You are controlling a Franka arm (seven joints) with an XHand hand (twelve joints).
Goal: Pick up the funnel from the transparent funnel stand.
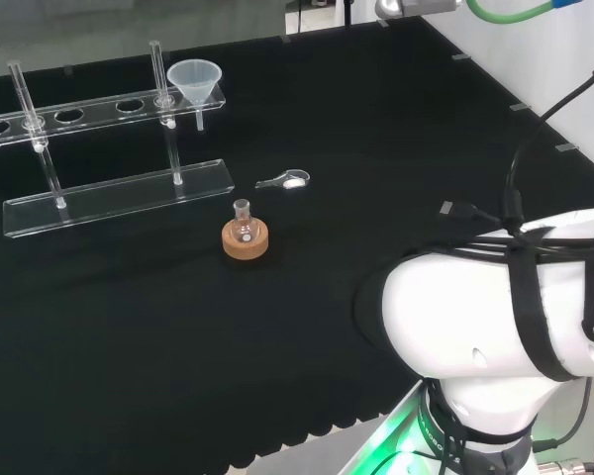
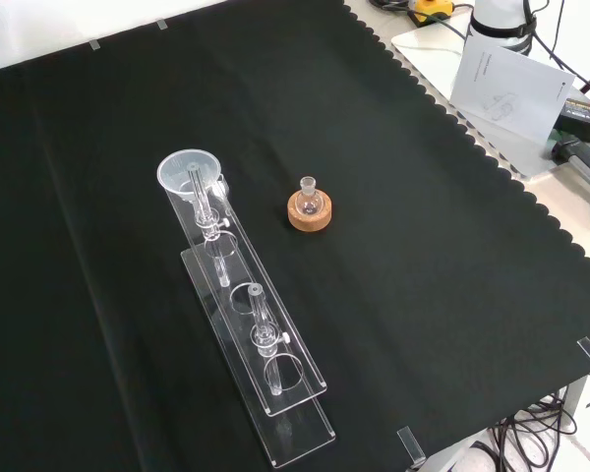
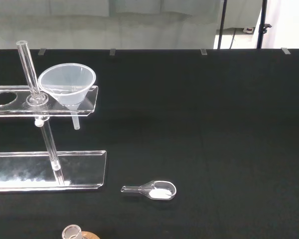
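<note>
A clear funnel (image 1: 196,79) sits in the end hole of the transparent stand's upper rail (image 1: 99,107), at the far left of the bench in the head view. In the front view the funnel (image 2: 187,175) tops the far end of the stand (image 2: 275,393). The wrist view looks at the funnel (image 3: 68,84) from a distance, its stem hanging below the rail above the stand's base plate (image 3: 45,172). Nothing touches the funnel.
A small round flask on a cork ring (image 1: 246,237) stands near the stand's funnel end (image 2: 310,206). A clear scoop with white powder (image 1: 285,180) lies beside it (image 3: 154,190). The arm's white link (image 1: 495,317) is at the head view's lower right.
</note>
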